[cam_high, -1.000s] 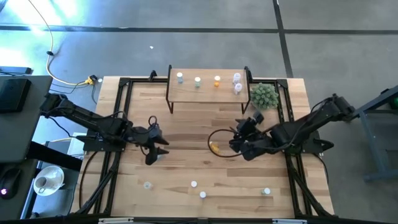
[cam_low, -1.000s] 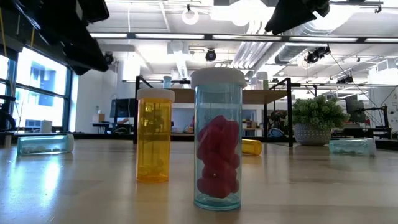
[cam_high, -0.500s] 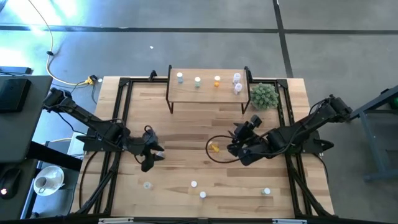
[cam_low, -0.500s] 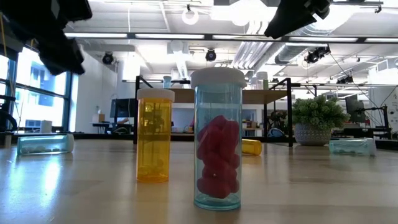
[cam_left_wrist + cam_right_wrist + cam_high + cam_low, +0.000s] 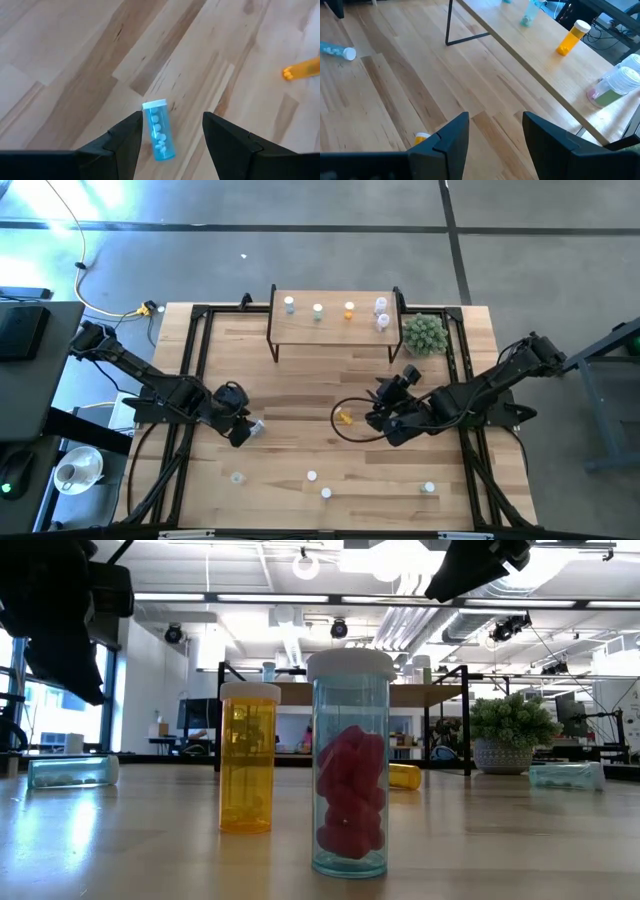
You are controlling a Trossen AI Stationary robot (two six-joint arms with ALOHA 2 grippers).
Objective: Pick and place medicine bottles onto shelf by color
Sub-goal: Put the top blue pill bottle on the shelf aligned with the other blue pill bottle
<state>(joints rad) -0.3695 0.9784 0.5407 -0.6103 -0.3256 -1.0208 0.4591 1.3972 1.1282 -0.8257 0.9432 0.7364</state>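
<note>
Light wood plank bench (image 5: pixel 320 380) with satin sheen, clear glossy plastic bottle (image 5: pixel 348 778) with smooth white cap, translucent orange plastic bottle (image 5: pixel 247 758), matt black metal shelf (image 5: pixel 335 320) legs, pale wood top

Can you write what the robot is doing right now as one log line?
left claw: open, over lying blue bottle | right claw: open, empty | shelf: five bottles
</note>
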